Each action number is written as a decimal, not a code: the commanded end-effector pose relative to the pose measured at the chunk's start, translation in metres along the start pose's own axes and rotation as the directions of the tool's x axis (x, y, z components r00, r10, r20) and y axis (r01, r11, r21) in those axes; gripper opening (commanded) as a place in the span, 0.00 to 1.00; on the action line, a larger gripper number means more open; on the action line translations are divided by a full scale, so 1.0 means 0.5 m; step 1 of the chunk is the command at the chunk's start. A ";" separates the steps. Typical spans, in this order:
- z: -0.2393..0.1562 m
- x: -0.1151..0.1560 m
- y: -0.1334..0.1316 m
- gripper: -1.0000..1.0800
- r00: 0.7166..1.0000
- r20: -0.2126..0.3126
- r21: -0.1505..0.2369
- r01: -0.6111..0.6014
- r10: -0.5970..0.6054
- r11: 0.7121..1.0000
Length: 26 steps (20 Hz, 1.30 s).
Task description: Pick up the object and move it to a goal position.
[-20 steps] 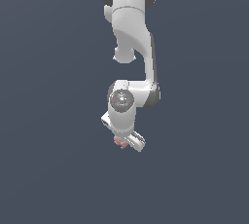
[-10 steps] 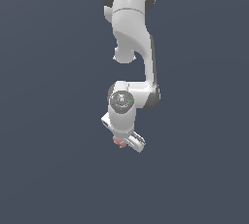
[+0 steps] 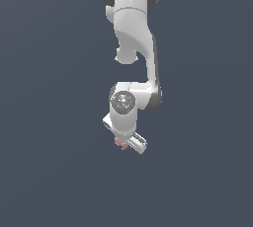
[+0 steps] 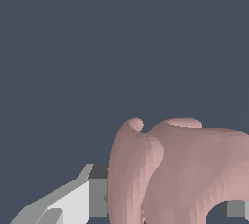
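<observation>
The white Panda arm hangs down through the middle of the exterior view against a flat slate-blue ground, its shoulder at the top edge and its wrist joint, marked by a round grey cap with a small red spot, lower down. Below the wrist the gripper is tilted, its white body slanting down toward the exterior view's right. Only a small patch of the salmon-pink object shows in this view, peeking out at the underside of the gripper's body, touching it and mostly hidden by it. The wrist view gives the closer look: the object fills the lower part of the picture as a lumpy, curled mass with two rounded lobes divided by a deep crease, and a hollow curve at its lower edge. A grey-and-white finger lies close against one side of the object, its dark pad just beside the pink surface, and a small grey piece of the other finger shows past the object's far side. The object thus sits between the two fingers, which are closed in on it from both sides, so the gripper is grasping it. Whether the object rests on the ground or is lifted clear of it cannot be told from either view, as no shadow or edge shows.
</observation>
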<state>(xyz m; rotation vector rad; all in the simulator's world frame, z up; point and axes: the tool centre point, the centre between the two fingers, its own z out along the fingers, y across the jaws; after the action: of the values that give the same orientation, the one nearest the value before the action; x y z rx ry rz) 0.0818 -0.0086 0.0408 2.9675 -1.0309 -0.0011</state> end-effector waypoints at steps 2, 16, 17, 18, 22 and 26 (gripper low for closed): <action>-0.008 -0.001 0.010 0.00 1.000 -0.001 0.000 0.000 0.000 1.000; -0.110 -0.027 0.141 0.00 1.000 0.000 0.001 0.000 0.000 1.000; -0.123 -0.030 0.157 0.00 1.000 0.000 0.001 0.000 0.000 1.000; -0.135 -0.033 0.173 0.00 1.000 0.000 0.001 0.000 0.000 1.000; -0.187 -0.045 0.239 0.00 1.000 0.001 0.002 -0.001 0.001 1.000; -0.242 -0.056 0.307 0.00 1.000 0.001 0.003 -0.001 0.001 1.000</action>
<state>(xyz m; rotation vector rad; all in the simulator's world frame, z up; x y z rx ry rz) -0.0251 -0.1028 0.1513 2.9692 -1.0326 -0.0019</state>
